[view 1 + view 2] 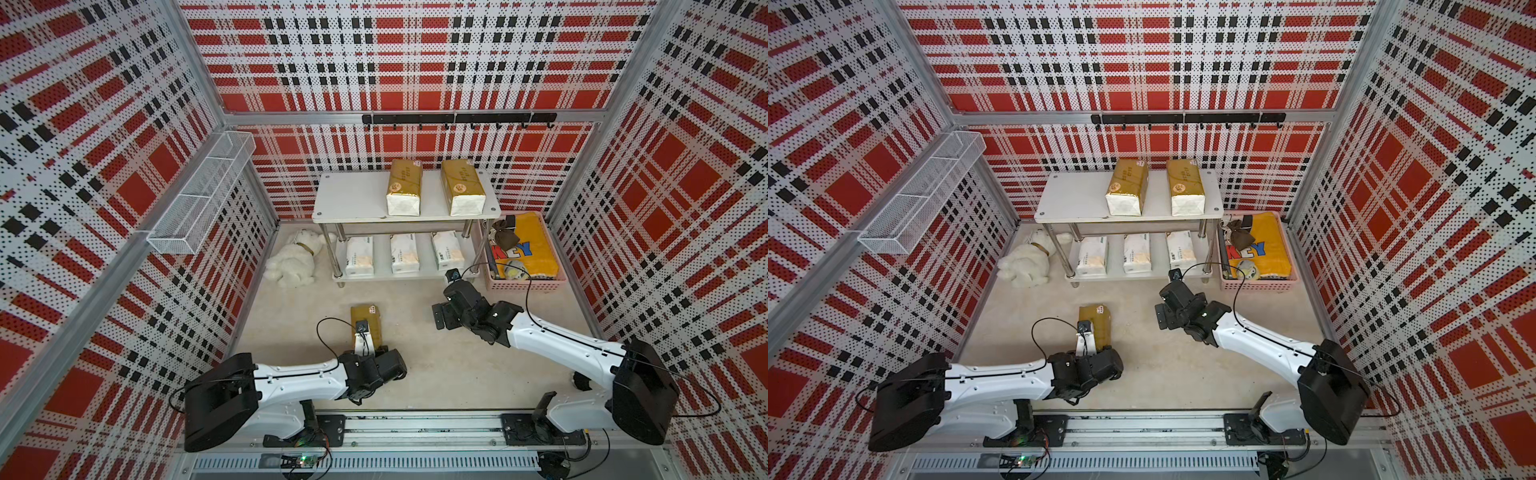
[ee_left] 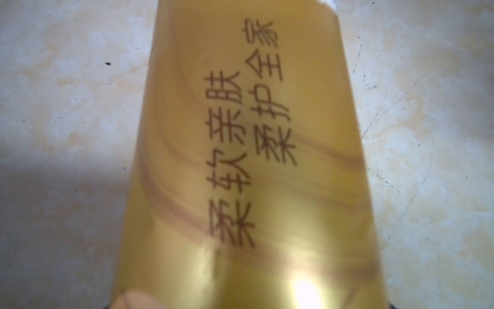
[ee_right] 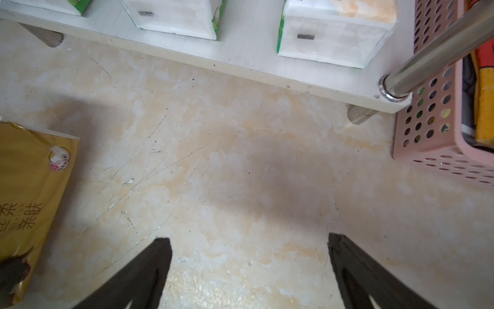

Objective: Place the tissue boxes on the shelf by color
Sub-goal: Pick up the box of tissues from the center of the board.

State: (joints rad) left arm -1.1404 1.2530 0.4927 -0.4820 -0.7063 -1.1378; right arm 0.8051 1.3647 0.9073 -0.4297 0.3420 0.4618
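Far left on the bench (image 1: pixel 457 374) lies a white plush dog (image 1: pixel 297 259), and we leave it alone. Next comes the one gold tissue pack (image 1: pixel 368 313) that is not put away yet. It lies flat on the bench, in front of the shelf and well apart from it, with one short end pointing at the shelf. The left hand (image 1: pixel 371 353) is down at the near end of this pack. The left wrist view is filled with the pack's shiny gold top (image 2: pixel 240 160) and shows no fingers. In both top views the wrist hides them too. So we cannot tell how far this hand is open, or if it has the pack.

We think this pack is light and soft, like a little pillow. It would squash if pinched hard, and its shiny wrap looks slippery (the lamp glints off it). We would take hold across its narrow width, on the two long sides, with a gentle squeeze. A grip nearer the middle would keep the far end from drooping.

The shelf (image 1: pixel 353 195) stands at the back. Two gold packs (image 1: pixel 404 187) (image 1: pixel 462 187) lie on the right part of its top board, with bare room to their left. Three white packs (image 1: pixel 359 255) (image 1: pixel 404 252) (image 1: pixel 448 249) sit in a row on the bottom board.

The right hand (image 3: pixel 250 238) hovers over bare bench near the shelf's right front leg. Its fingers are spread wide and it holds nothing. Furthest right is the pink crate (image 1: pixel 528 286).
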